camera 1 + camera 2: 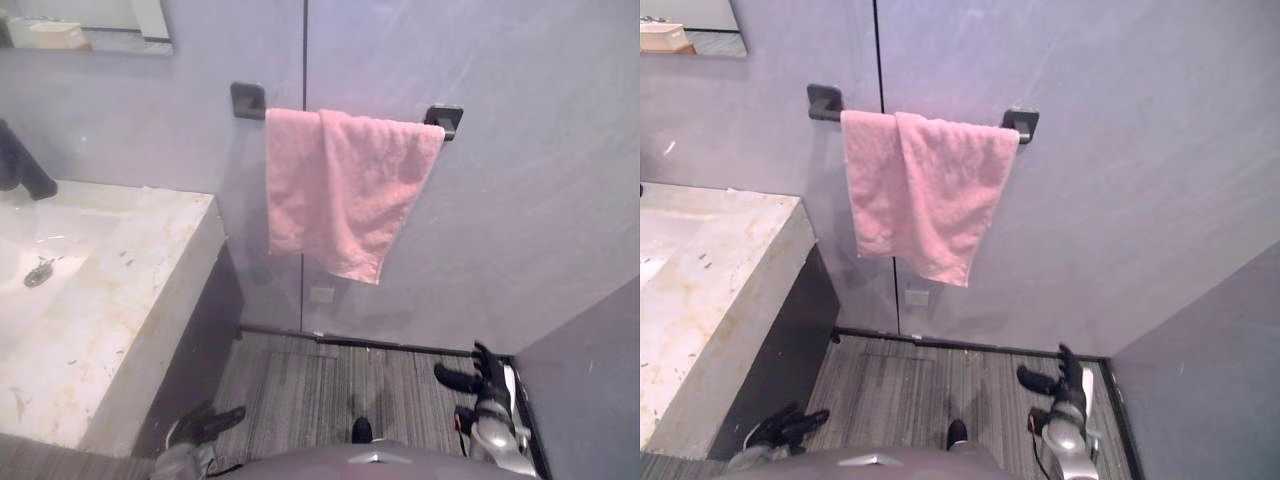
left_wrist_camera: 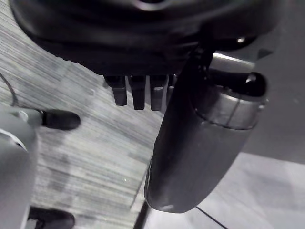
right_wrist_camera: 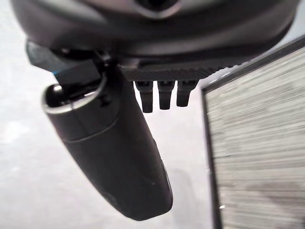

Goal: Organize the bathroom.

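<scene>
A pink towel (image 1: 335,190) hangs unevenly over the dark rail (image 1: 443,119) in the upper middle of the frame, beside the stone counter (image 1: 120,300). Soft and light, it would likely bunch, so take it near the rail. The left hand (image 1: 205,424) and right hand (image 1: 478,381) hang low, fingers relaxed, empty

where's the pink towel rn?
Pink towel hangs over the dark wall bar, up centre in both eye views, right of the marble sink counter.
</scene>
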